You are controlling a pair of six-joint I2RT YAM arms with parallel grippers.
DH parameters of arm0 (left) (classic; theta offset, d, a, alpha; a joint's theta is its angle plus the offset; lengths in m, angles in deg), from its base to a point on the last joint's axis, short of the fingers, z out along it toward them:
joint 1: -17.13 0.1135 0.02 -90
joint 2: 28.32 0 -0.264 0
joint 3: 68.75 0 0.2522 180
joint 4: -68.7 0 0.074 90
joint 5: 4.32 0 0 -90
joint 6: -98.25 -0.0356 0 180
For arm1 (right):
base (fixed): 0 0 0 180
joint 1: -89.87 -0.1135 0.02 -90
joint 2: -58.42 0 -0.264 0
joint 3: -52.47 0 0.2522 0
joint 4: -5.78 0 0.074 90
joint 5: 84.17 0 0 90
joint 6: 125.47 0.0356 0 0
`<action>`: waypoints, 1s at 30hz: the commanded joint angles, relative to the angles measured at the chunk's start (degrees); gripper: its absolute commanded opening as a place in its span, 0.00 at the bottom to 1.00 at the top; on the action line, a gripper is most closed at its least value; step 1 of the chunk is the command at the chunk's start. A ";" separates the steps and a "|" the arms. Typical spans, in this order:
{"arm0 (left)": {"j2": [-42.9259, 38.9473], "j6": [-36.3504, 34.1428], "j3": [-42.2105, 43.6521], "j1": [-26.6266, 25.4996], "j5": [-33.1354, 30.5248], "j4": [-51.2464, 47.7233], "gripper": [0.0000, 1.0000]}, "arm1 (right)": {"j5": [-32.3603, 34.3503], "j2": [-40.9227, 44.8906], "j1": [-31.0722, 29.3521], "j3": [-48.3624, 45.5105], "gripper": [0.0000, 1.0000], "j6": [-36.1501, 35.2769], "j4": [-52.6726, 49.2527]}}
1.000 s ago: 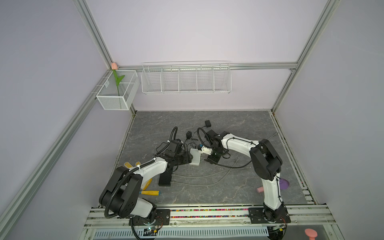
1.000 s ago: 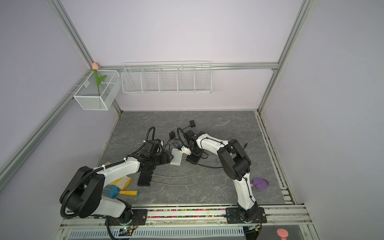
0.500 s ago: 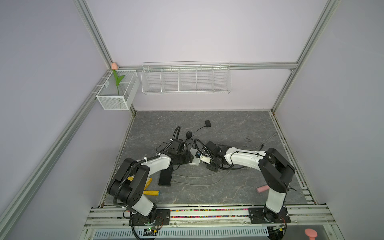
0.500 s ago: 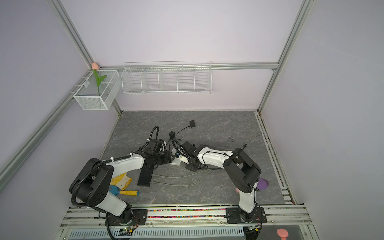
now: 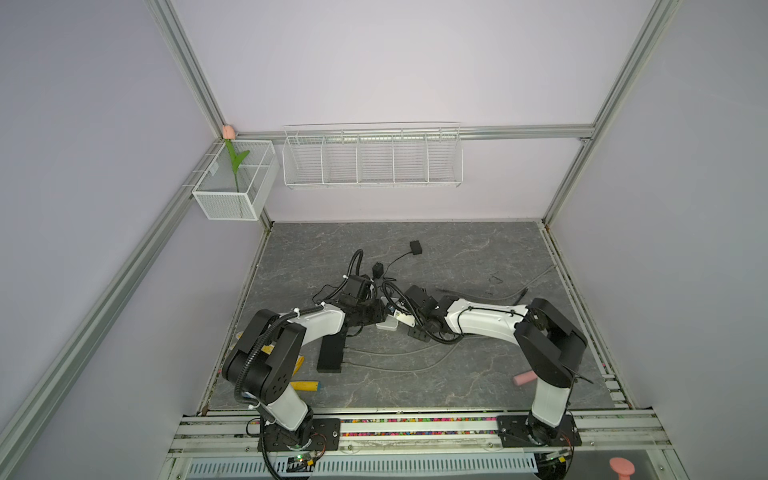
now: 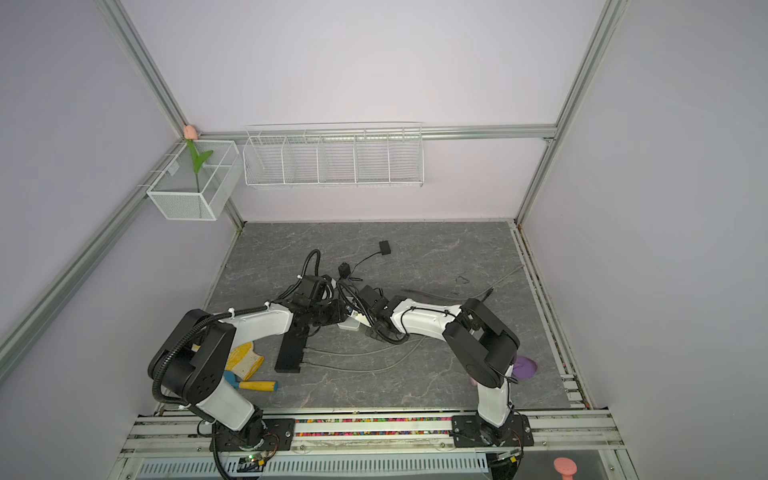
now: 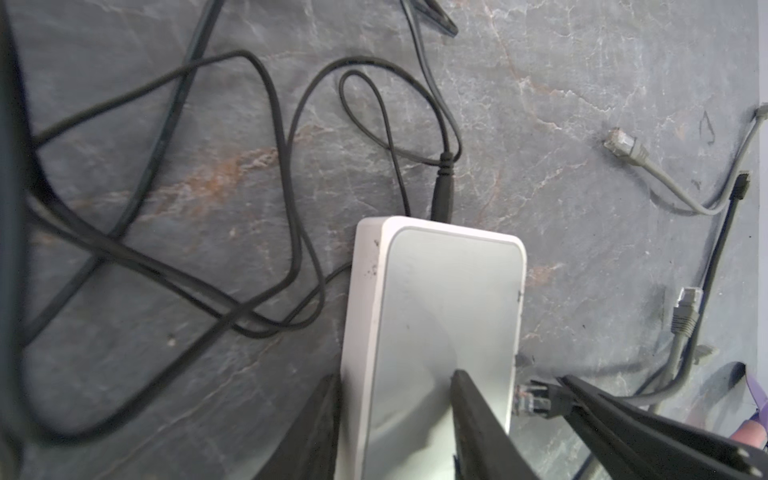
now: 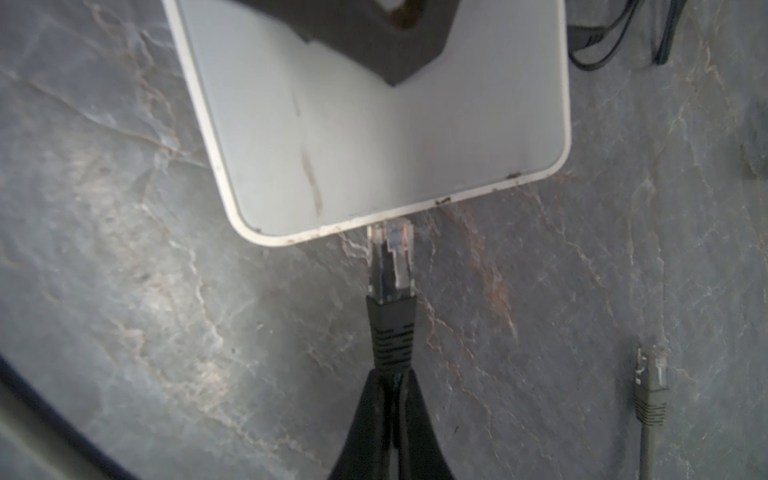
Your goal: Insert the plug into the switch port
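Observation:
The white switch [image 7: 436, 316] lies flat on the grey floor, and shows in both top views [image 5: 386, 326] [image 6: 349, 325]. My left gripper [image 7: 395, 376] stands open over its near end. One finger lies against its side wall and the other hangs over its top face. My right gripper [image 8: 392, 378] is shut on the black boot of the plug [image 8: 392, 253]. The plug's clear tip sits right at the switch's side edge. The port itself is hidden under that edge. In the left wrist view the plug [image 7: 530, 397] lies beside the switch.
Black cables [image 7: 291, 208] loop on the floor beyond the switch, and a black power lead [image 7: 442, 195] enters its far end. Two loose grey plugs [image 7: 623, 145] [image 7: 685, 311] lie nearby. A long black box [image 5: 331, 353] and yellow tools [image 5: 305, 386] lie near the left arm.
My left jaws have narrowed around the switch's end. The right arm has barely shifted the plug at the switch's edge.

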 commanded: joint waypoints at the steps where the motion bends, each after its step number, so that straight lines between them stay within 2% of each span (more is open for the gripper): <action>1: 1.51 -1.19 -0.54 0.32 -0.23 -0.95 0.39 | 0.70 -0.82 -1.04 -0.56 0.06 -0.65 1.41; 9: 1.42 -1.06 0.30 0.32 0.57 -0.09 0.33 | 1.37 1.23 -2.80 -3.40 0.07 0.99 3.65; 22: 2.51 0.37 2.65 0.32 2.02 3.06 0.32 | 2.75 1.16 -4.83 -4.27 0.07 1.50 7.09; 30: 2.34 2.28 5.26 0.32 2.29 5.69 0.31 | 6.43 1.03 -6.79 -5.28 0.07 1.85 10.36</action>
